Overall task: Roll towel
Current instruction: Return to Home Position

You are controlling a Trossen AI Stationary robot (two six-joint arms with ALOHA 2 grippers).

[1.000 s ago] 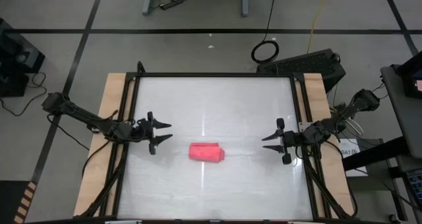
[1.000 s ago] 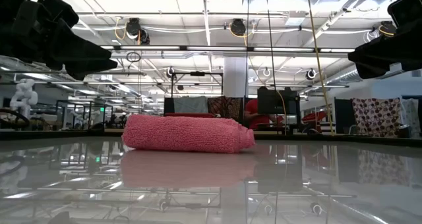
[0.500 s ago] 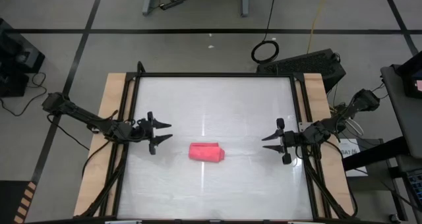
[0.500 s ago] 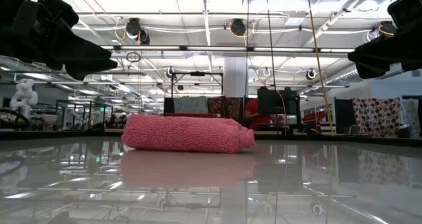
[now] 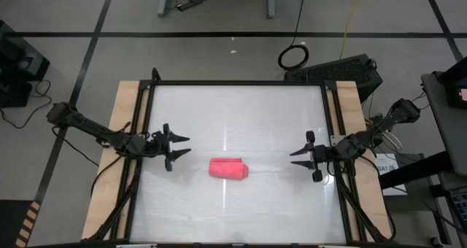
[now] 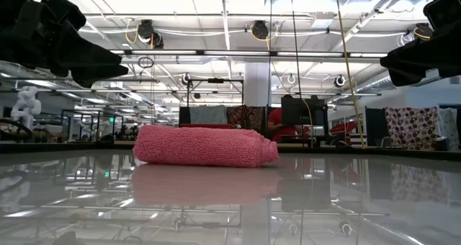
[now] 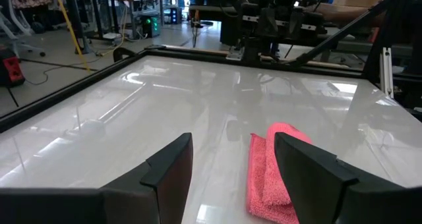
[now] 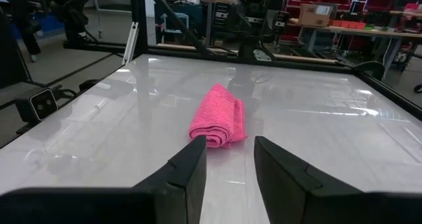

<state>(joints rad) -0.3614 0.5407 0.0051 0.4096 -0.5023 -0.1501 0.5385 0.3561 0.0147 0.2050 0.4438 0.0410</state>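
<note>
My left gripper [image 5: 187, 145] hovers over the left side of the table [image 5: 241, 106], fingers spread with nothing between them, pointing inward toward the middle. I hold it well apart from the cloth because, as I judge it, the rolling is done and a touch now could only loosen the bundle. The towel [image 5: 228, 168] lies between my two arms, slightly off the line that joins them, as a short pink roll flat on the glossy top. From table height the towel [image 6: 205, 145] shows as a low, snug log resting under its own weight, one end a little tapered. My right gripper [image 5: 292, 158] hovers over the right side, likewise spread and empty, facing the roll from its other end. Both hang raised above the surface, which I read as a parked stance that leaves the roll undisturbed
</note>
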